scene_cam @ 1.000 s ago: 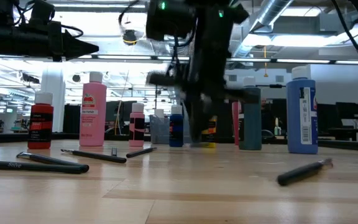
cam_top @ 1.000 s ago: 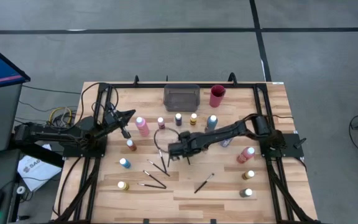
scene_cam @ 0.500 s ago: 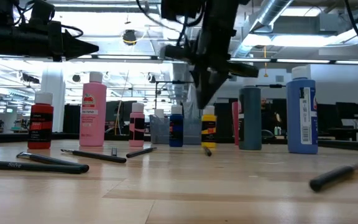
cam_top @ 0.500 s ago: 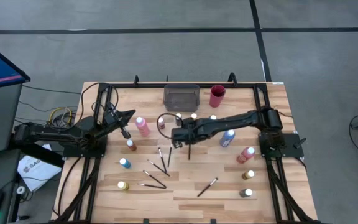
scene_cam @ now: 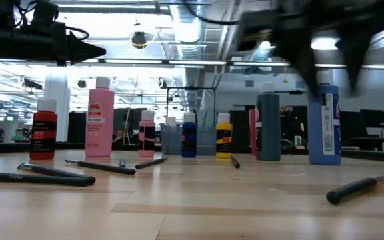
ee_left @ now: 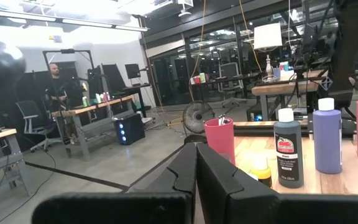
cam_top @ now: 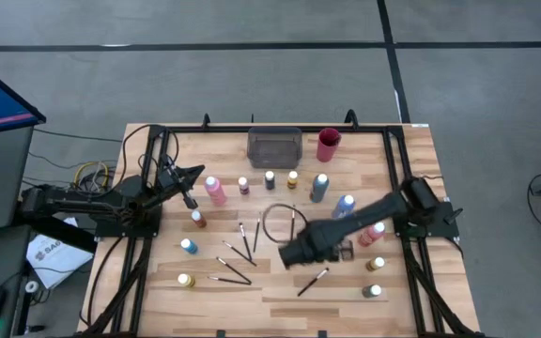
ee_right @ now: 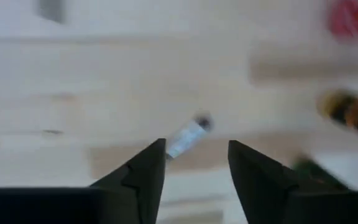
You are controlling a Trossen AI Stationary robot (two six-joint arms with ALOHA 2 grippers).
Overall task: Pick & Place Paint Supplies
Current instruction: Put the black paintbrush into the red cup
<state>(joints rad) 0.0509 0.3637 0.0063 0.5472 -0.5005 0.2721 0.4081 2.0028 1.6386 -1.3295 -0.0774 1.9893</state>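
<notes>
Several small paint bottles stand upright in a row across the table's middle, among them a pink one (cam_top: 214,191), a grey-blue one (cam_top: 319,186) and a blue one (cam_top: 344,207). More bottles stand near the left and right edges. Thin dark brushes lie flat on the wood: a cluster (cam_top: 238,252), one (cam_top: 293,221) and one (cam_top: 313,280). My right gripper (cam_top: 294,253) hovers open above the table between those last two brushes, pointing down. Its wrist view shows a pale brush ferrule (ee_right: 187,134) on the wood below the fingers. My left gripper (cam_top: 198,172) is shut and empty at the left.
A grey tray (cam_top: 274,145) and a red cup (cam_top: 328,144) stand at the far edge. A dark cable loop (cam_top: 275,222) hangs from my right arm over the middle. Black frame rails run along the left and right edges. Bare wood lies along the near edge (cam_top: 270,310).
My right gripper has risen from the table's middle, where it was shut low beside a brush. It has swung toward the near edge and somewhat to the right, turning at the wrist, and its fingers have opened. That brush lies on the wood behind it.
</notes>
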